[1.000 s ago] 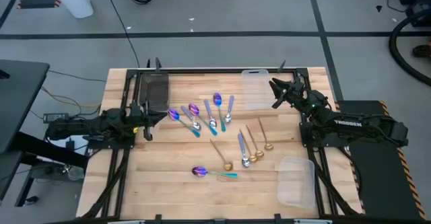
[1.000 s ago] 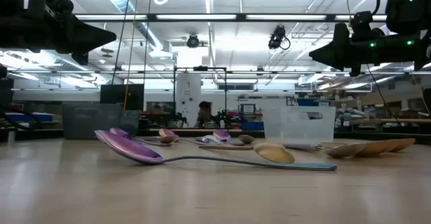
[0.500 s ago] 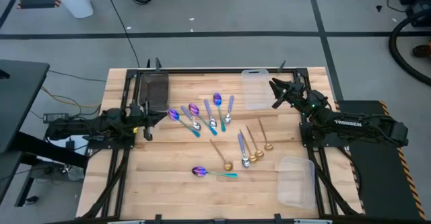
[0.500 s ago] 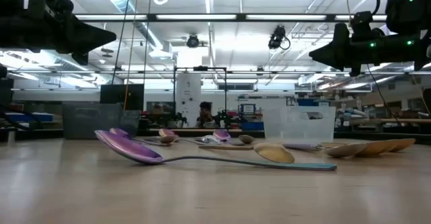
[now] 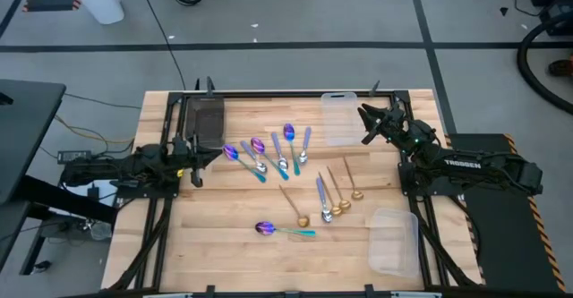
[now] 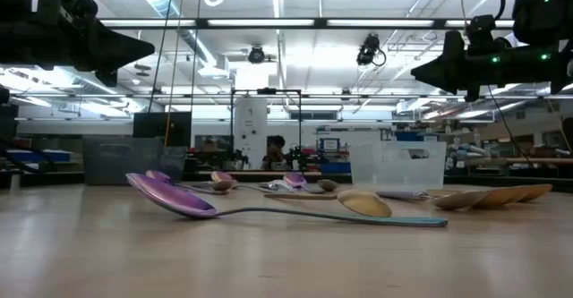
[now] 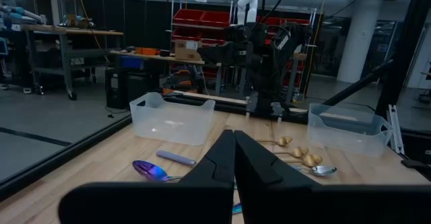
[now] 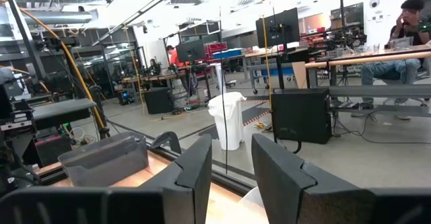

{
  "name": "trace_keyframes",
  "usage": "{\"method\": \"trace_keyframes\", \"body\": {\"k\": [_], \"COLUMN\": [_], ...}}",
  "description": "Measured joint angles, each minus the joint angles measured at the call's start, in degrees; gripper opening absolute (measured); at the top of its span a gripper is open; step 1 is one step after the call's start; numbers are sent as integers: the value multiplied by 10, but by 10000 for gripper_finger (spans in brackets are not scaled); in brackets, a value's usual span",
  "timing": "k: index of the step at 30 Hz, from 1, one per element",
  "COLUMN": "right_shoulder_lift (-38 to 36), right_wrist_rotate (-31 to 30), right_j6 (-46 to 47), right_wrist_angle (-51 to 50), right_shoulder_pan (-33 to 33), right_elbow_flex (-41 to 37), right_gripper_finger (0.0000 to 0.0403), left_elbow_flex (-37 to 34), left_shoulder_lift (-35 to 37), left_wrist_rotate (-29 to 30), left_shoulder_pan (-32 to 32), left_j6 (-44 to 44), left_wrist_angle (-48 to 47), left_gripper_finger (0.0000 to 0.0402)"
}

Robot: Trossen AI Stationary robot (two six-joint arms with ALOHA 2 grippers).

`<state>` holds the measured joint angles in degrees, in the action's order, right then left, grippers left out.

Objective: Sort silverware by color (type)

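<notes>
About a dozen spoons lie flat on the wooden table. Purple-bowled, teal-handled ones (image 5: 258, 146) and silver-bowled, lavender-handled ones (image 5: 282, 159) are mixed at the middle. Gold ones (image 5: 338, 204) lie further right, with one more lavender-handled spoon among them. One purple-and-teal spoon (image 5: 284, 231) lies alone near the front (image 6: 269, 210). My left gripper (image 5: 200, 158) hovers shut at the table's left, level, its fingers together (image 7: 234, 158). My right gripper (image 5: 363, 122) hovers open at the far right with nothing between its fingers (image 8: 232, 167).
A dark tray (image 5: 204, 122) stands at the far left. One clear bin (image 5: 340, 119) stands at the far right beside my right gripper, and another (image 5: 394, 242) sits at the near right corner. Bare wood lies at the near left.
</notes>
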<state>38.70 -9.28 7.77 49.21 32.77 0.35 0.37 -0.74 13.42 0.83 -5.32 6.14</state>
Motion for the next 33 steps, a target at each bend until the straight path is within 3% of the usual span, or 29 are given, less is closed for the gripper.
{"method": "trace_keyframes", "body": {"k": [9, 15, 27, 33], "right_shoulder_lift": [0, 0, 0, 0], "right_wrist_rotate": [0, 0, 0, 0], "right_j6": [0, 0, 0, 0], "right_wrist_angle": [0, 0, 0, 1], "right_shoulder_pan": [0, 0, 0, 0], "right_elbow_flex": [0, 0, 0, 0], "right_gripper_finger": [117, 117, 117, 117], "left_elbow_flex": [0, 0, 0, 22], "left_shoulder_lift": [0, 0, 0, -15], "left_wrist_rotate": [0, -1, 6, -74], "left_shoulder_pan": [0, -1, 0, 0], "left_j6": [-2, -164, -196, -184], "left_wrist_angle": [0, -5, -1, -4], "left_gripper_finger": [9, 9, 9, 9]}}
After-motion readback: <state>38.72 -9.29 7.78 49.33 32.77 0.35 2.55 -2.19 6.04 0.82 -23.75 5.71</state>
